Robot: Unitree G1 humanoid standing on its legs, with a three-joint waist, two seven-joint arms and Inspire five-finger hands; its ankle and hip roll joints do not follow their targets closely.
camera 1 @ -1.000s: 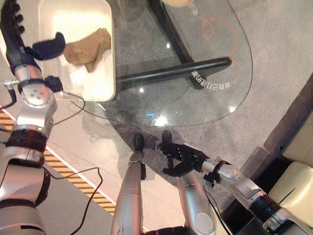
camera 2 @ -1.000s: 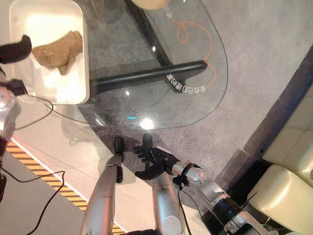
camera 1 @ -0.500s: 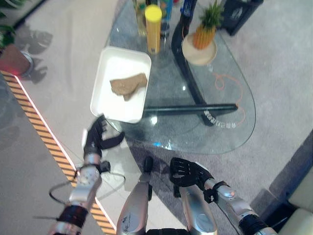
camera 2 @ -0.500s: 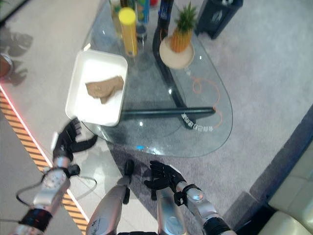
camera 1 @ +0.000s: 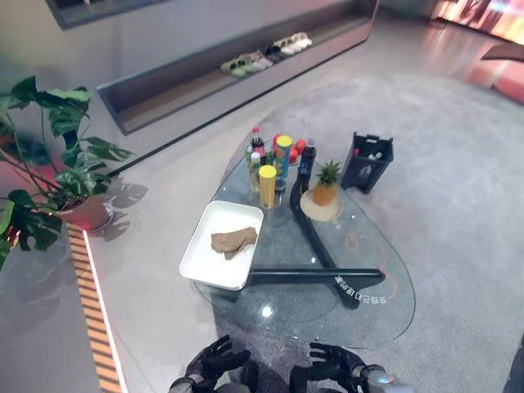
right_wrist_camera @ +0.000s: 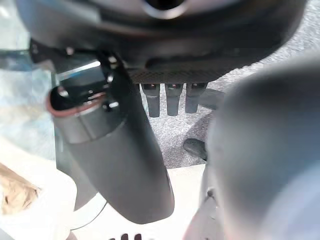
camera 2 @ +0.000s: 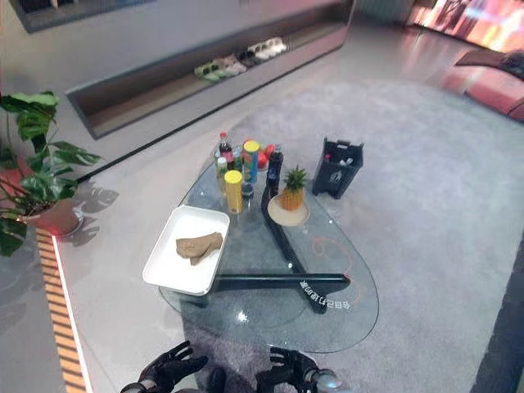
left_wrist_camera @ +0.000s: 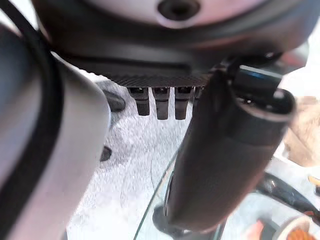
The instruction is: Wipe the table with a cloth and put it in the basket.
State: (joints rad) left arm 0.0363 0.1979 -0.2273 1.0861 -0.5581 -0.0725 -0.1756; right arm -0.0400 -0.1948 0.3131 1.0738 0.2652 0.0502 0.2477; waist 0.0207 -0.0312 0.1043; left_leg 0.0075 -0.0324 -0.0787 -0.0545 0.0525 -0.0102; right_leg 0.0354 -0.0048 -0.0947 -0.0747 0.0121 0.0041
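Dark fingers sit nearest you: the left hand (camera 1: 211,367) and right hand (camera 1: 332,365) hang low at the near edge of the glass table (camera 1: 385,323), both relaxed and spread, holding nothing. Farther on, the brown cloth (camera 1: 233,241) lies crumpled inside the white basket (camera 1: 205,268) on the table's left side, so you can count the drop-off as done. Whether the wiping was thorough is hard to judge from this height. Bottles (camera 1: 268,185) and a pineapple (camera 1: 327,182) stand beyond.
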